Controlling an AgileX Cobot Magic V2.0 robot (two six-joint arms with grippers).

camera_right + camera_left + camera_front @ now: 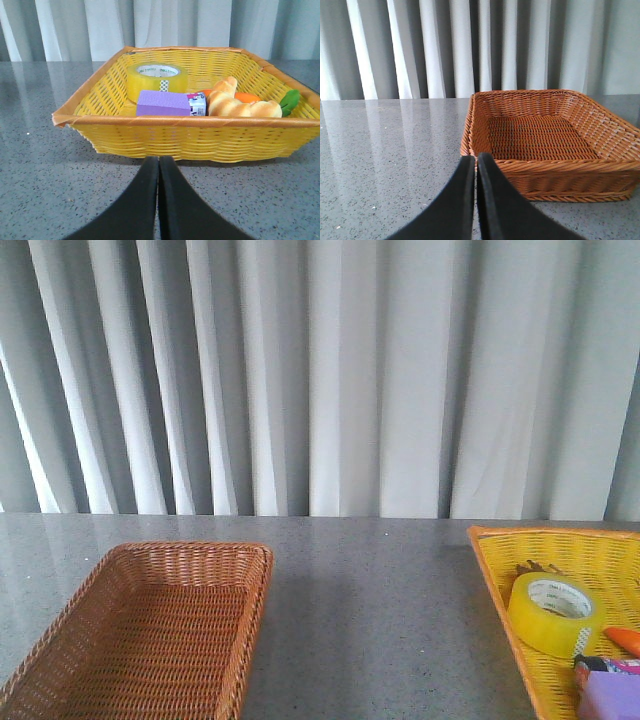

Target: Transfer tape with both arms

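Note:
The tape (556, 613) is a yellow translucent roll with a white core, lying flat in the yellow basket (500, 570) at the right of the table. In the right wrist view the tape (156, 80) sits at the basket's far left corner. My right gripper (159, 161) is shut and empty, low over the table just outside the yellow basket's (175, 135) near wall. My left gripper (476, 159) is shut and empty, just outside the near rim of the empty brown wicker basket (555, 167). Neither arm shows in the front view.
The yellow basket also holds a purple block (163, 103), a bread-shaped toy (235, 104) and a carrot (252, 96). The brown basket (150, 630) stands at the front left. Grey speckled table (370, 610) lies between the baskets. Grey curtains hang behind.

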